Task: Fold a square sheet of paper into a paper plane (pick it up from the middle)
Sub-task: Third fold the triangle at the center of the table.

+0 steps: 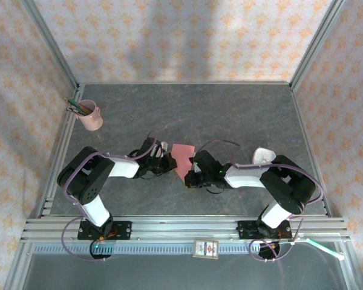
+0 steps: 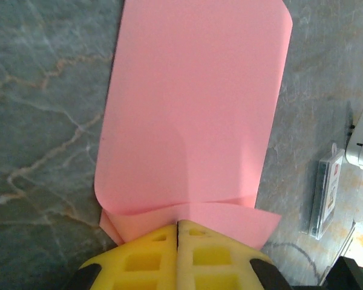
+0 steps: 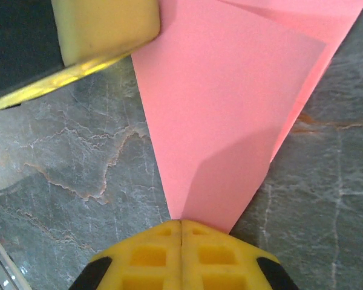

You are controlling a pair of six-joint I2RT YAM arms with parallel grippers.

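Note:
The square sheet of paper [image 1: 183,157], salmon pink and partly folded, lies on the dark table between my two grippers. In the left wrist view the paper [image 2: 193,109] stretches away with rounded far corners, and a folded flap runs under my fingertips. My left gripper [image 2: 178,222] is shut, its tips down on that near edge. In the right wrist view the paper [image 3: 230,115] narrows to a point at my right gripper [image 3: 181,222], also shut with its tips at the point. One left finger [image 3: 103,30] shows at the upper left there. From above, the left gripper [image 1: 167,158] and right gripper [image 1: 192,172] flank the sheet.
A pink pencil cup [image 1: 91,115] stands at the back left. A white object [image 1: 264,155] lies just behind the right forearm. A small clear box [image 2: 327,190] lies off the sheet's right side. A little box [image 1: 206,249] sits on the front rail.

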